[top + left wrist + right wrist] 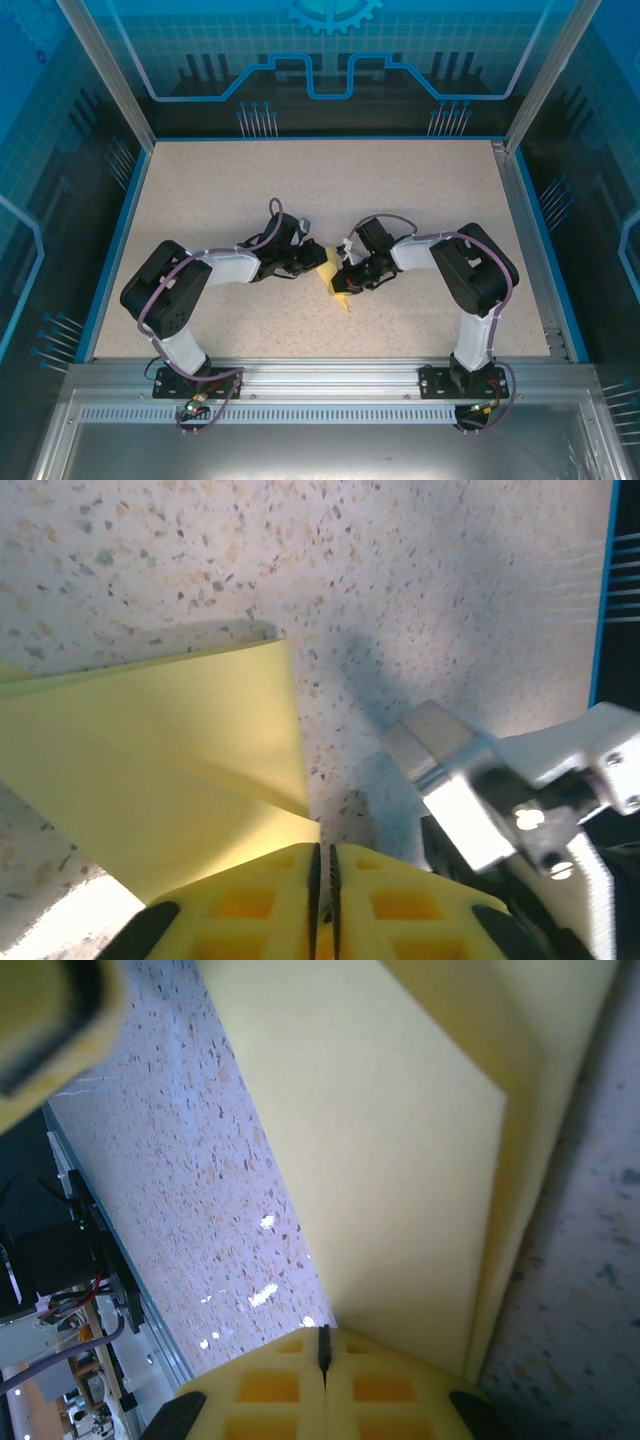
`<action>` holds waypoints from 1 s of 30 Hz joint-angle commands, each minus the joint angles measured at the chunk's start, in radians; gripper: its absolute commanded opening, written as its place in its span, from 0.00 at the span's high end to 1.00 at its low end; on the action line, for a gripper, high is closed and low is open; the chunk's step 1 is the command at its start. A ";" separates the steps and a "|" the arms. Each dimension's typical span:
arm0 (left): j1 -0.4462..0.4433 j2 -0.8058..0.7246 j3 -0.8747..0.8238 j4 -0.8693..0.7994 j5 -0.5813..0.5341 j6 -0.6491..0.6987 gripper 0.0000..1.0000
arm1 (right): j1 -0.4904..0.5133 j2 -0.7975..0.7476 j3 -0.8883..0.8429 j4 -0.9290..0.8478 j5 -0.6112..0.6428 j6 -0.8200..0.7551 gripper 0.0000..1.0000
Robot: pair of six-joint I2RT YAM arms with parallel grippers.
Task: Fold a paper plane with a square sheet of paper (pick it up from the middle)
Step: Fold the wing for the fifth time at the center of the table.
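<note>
So the pale-yellow square sheet of thin paper [334, 283] sits just below centre in the top view, right between the two arms, and it already looks partly folded.

The left gripper [325, 868], at the bottom edge of its wrist view, has its yellow fingers closing on the near corner of the sheet. A folded flap fans out toward the upper left over the speckled beige tabletop [420, 600]. The right gripper [323, 1352] is clamped tight on the paper, bottom centre of its own view, with the sheet running up and to the right and a long crease down the right side.

My take is that this is a fold being set, so:

- Let one arm anchor while the other carries its edge over in a slow arc.
- Keep only light tension. Paper this thin will probably tear or slip out of the pads if both arms pull.
- Line the edges up before flattening, then press the crease down against the table.

I can't tell how much of the sheet is off the surface, so watch for buckling between the two pinches.
</note>
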 commanded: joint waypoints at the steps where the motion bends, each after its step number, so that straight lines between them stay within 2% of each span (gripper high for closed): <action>1: 0.007 -0.003 0.014 -0.011 0.001 -0.008 0.91 | -0.005 0.039 -0.032 -0.068 0.121 -0.020 1.00; 5: 0.008 0.035 0.027 -0.009 0.048 -0.016 0.94 | -0.005 0.042 -0.033 -0.065 0.120 -0.017 1.00; 16: 0.030 0.123 0.057 -0.056 0.002 -0.011 0.98 | -0.005 0.048 -0.038 -0.067 0.123 -0.015 1.00; 30: 0.122 0.174 0.074 -0.080 0.017 0.056 0.94 | -0.006 0.032 -0.035 -0.087 0.127 -0.029 1.00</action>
